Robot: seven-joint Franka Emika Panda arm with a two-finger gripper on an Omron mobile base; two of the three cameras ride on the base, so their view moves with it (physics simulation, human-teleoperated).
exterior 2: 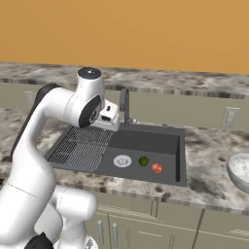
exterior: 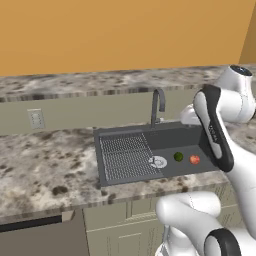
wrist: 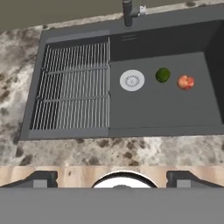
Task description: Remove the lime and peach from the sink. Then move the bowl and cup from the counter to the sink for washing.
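A dark grey sink [wrist: 157, 118] set into a mottled stone counter [exterior: 40, 170] holds two pieces of fruit on its flat matte floor: a small dark green lime [wrist: 162, 75] and, just beside it and apart from it, an orange-red peach [wrist: 185, 82] with a paler patch. A round silver drain [wrist: 132, 80] with a perforated centre sits near the lime, on the side away from the peach, so the three lie in a loose row across the basin. Beside the basin, a ribbed wire drainer [wrist: 74, 87] fills the sink's other section, its thin bars running in parallel lines. A grey curved faucet [exterior: 158, 105] rises from the rear rim, its spout arching over the basin. Both fruits are near-spherical, with no long axis to read. On the counter well apart from the sink, a wide silvery-white bowl [exterior 2: 240, 171] with a speckled inside sits upright, partly cut off at the edge of the right base view. The white arm's gripper [wrist: 112, 178] hangs above the counter's front edge, its dark fingertips [wrist: 40, 179] spread wide and holding nothing.
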